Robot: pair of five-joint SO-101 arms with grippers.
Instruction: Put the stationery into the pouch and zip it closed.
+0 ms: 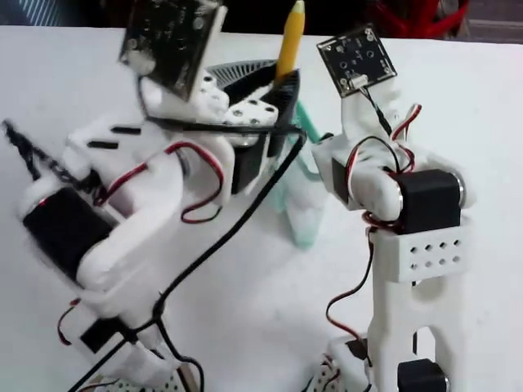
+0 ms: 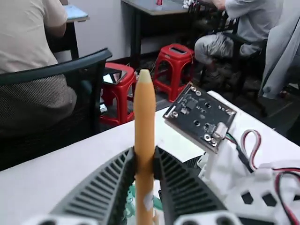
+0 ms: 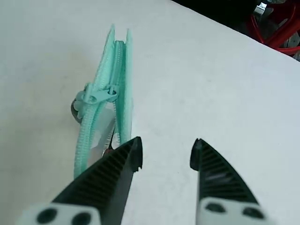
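Observation:
My left gripper (image 2: 144, 157) is shut on an orange pencil (image 2: 144, 117) and holds it upright, tip up, above the table. From above, the pencil (image 1: 290, 41) sticks out of the black jaws of the left gripper (image 1: 274, 86) at the far middle. A mint green pouch (image 1: 301, 214) lies on the white table between the two arms, partly hidden by them. My right gripper (image 3: 166, 152) is open just beside the pouch (image 3: 119, 70), with one finger (image 3: 124, 164) over its near end. The pouch's zipper is partly open, its pull (image 3: 99, 95) midway along, and something small shows inside.
The right arm (image 1: 409, 204) stands at the right of the white table (image 1: 458, 106), its camera board (image 2: 201, 115) close to the pencil. A black cable (image 1: 229, 237) hangs from the left arm above the table. Red stools (image 2: 176, 65) and a chair (image 2: 56, 93) stand beyond the far edge.

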